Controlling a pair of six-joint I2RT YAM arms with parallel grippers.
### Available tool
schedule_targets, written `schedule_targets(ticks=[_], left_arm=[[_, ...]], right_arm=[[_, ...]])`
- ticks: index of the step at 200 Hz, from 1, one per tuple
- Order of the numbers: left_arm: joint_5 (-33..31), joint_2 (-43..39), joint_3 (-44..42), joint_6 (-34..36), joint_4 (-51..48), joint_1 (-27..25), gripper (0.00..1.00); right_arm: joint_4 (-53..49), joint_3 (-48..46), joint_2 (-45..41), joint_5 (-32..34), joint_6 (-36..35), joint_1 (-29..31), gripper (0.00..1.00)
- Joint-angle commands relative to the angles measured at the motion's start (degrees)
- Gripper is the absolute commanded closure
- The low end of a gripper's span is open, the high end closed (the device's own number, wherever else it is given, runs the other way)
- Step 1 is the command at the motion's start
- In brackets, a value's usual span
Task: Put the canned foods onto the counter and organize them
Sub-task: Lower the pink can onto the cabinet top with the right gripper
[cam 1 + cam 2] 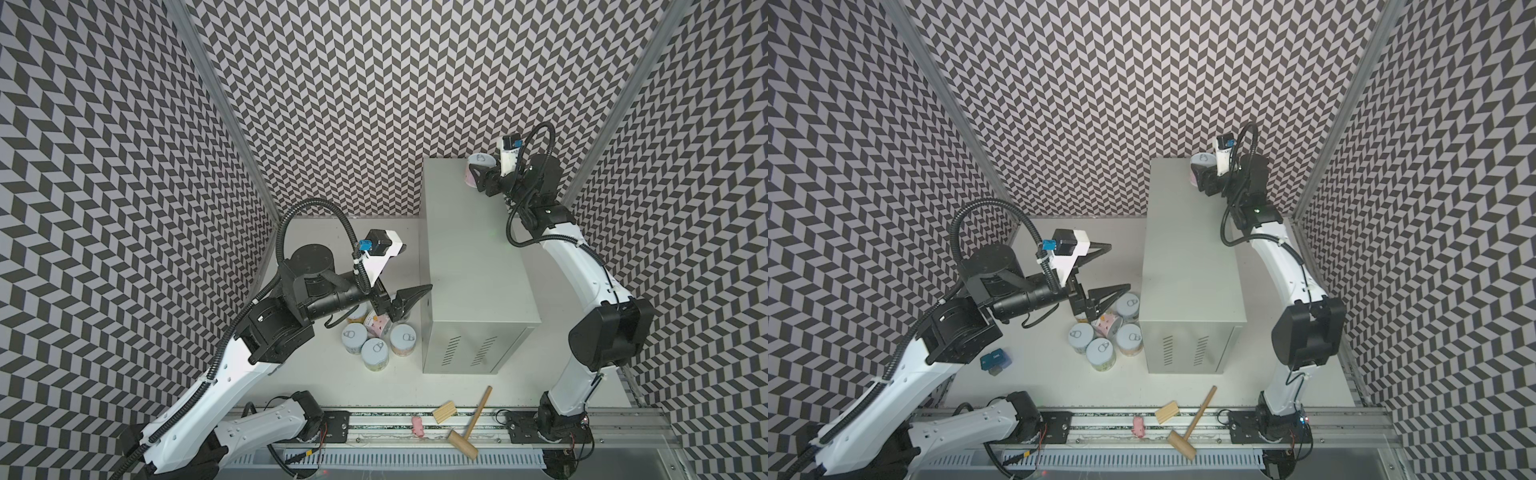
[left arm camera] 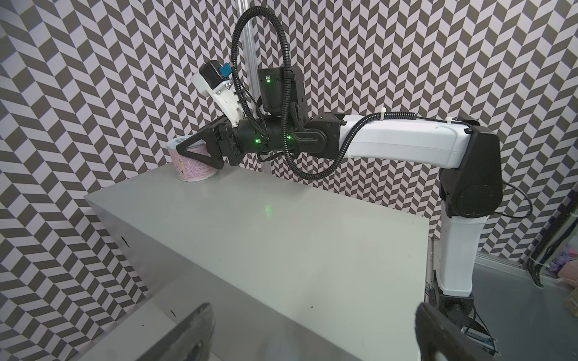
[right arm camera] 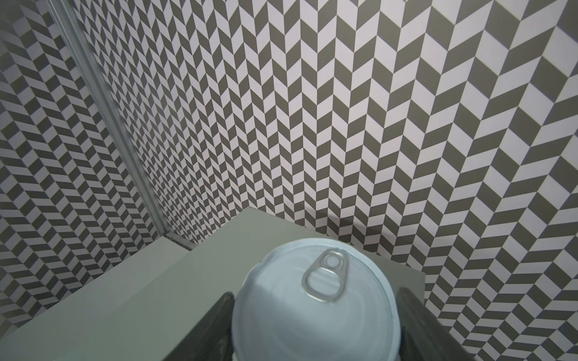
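Pink-labelled can (image 2: 195, 168) standing upright, pull-tab lid uppermost, at the far right corner of the counter (image 1: 469, 257), its base appearing to meet the flat grey top. The right gripper (image 3: 316, 293) reaches in from the right edge of the counter and grips this can, one dark finger pressed against each side of it, as the right wrist view shows. The rest of the counter top is bare grey metal; vent slits mark its near face. The other cans (image 1: 1100, 348) sit in a tight cluster on the white tabletop (image 1: 332, 386), just beside the near left corner of the counter; most stand upright with silver lids showing, and one with a pink label lies tipped among them. The left gripper (image 1: 1120, 266) hangs above this cluster, jaws spread wide and holding nothing, fingers pointing toward the counter. Along the near edge of the tabletop, well apart from the cans, lie a wooden mallet (image 1: 473, 419) and a wooden block (image 1: 444, 411).
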Motion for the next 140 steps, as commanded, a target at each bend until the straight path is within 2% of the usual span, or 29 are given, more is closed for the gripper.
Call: schedule_targets(ticks=[1,114,140], left_arm=[[0.1,-0.3,-0.3,0.6,1.5,0.4,0.00],[0.1,-0.4,-0.5,0.5,1.7,0.5,0.00],[0.2,-0.2,-0.5,0.4,1.8,0.5,0.00]], right_arm=[[1.4,2.4,1.4,0.5,0.9,-0.5,0.31],[1.2,5.0,2.9,-1.3,1.8,-0.5,0.29],[1.1,5.3,2.3,-1.6,2.0,-0.4,0.23]])
